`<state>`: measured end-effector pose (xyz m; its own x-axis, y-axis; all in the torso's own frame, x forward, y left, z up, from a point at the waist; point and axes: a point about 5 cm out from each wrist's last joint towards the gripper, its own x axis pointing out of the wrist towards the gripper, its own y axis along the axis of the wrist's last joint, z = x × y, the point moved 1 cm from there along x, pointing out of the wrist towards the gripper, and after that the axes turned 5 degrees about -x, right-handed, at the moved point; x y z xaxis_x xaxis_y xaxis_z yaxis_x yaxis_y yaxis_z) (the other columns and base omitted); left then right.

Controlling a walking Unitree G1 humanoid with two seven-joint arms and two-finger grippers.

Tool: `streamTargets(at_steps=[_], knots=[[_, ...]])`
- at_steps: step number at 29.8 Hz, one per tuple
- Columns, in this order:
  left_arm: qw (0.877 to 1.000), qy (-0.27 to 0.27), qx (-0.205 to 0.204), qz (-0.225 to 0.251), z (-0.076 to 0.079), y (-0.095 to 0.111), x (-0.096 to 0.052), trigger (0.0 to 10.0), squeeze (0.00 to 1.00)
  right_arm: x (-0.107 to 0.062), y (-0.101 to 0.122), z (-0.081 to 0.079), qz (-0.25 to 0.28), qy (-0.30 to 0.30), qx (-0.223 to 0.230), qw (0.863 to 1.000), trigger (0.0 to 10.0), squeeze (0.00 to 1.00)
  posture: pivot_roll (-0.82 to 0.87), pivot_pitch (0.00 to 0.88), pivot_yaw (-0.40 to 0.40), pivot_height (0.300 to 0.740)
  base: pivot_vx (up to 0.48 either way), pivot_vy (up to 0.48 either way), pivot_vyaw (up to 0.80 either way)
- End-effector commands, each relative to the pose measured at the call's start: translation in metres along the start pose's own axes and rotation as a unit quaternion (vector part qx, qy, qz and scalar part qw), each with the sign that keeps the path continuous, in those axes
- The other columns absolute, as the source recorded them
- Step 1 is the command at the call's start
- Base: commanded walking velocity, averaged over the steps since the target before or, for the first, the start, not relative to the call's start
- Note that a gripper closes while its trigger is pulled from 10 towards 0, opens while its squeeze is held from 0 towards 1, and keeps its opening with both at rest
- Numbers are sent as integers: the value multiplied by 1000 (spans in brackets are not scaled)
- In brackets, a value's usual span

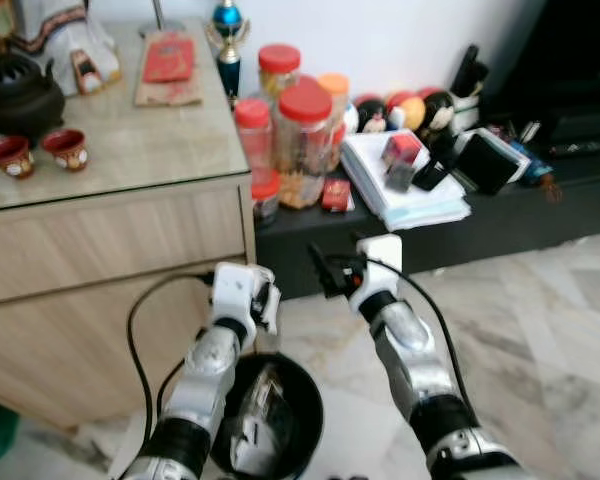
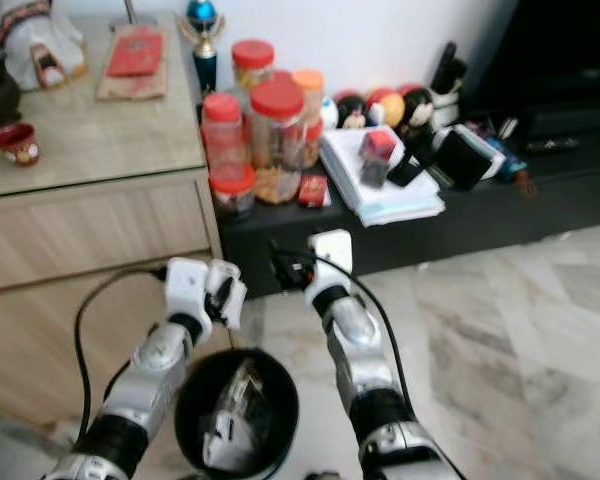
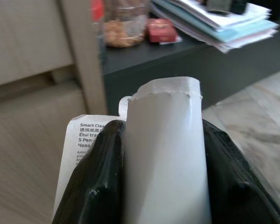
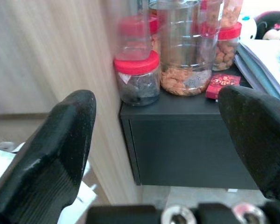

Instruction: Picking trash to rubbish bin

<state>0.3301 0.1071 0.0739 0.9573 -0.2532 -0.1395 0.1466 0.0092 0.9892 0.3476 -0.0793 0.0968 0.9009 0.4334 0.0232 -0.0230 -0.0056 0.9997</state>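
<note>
- The white paper wrapper (image 3: 163,154) is sitting pinched in the left end effector (image 1: 263,300), just above the black rubbish bin (image 1: 305,400).
- Lowering over the bin's mouth before releasing would be cleanest.
- The right end effector (image 1: 325,270) is gaping wide, empty, facing the red-lidded jars (image 4: 137,77).

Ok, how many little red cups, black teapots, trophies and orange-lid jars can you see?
Red cups: 2
Black teapot: 1
Trophy: 1
Orange-lid jar: 1
Total: 5
</note>
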Motion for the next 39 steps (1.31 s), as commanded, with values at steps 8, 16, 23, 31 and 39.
streamTargets(at_steps=[8, 16, 23, 31, 39], knots=[[997, -24, 4, -75, 3, -31, -6, 10000, 0, -5, -22, -10, -70, 49, -21, 996, 10000, 0, 36, 117, -72, 740, 0, 0, 0], [991, 57, -24, -122, -27, -55, -11, 10000, 0, -15, -51, -16, -172, 84, -72, 979, 10000, 0, 29, 123, -78, 740, 0, 0, 0], [986, 74, -52, -142, -35, -63, -14, 10000, 0, -17, -54, -17, -185, 92, -86, 975, 10000, 0, 29, 122, -79, 740, 0, 0, 0], [985, 80, -74, -135, -38, -62, -13, 10000, 0, -15, -52, -19, -183, 94, -86, 975, 10000, 0, 21, 122, -80, 740, 0, 0, 0], [986, 77, -82, -124, -41, -58, -10, 10000, 0, -17, -52, -19, -182, 96, -87, 975, 10000, 0, 19, 127, -87, 740, 0, 0, 0]])
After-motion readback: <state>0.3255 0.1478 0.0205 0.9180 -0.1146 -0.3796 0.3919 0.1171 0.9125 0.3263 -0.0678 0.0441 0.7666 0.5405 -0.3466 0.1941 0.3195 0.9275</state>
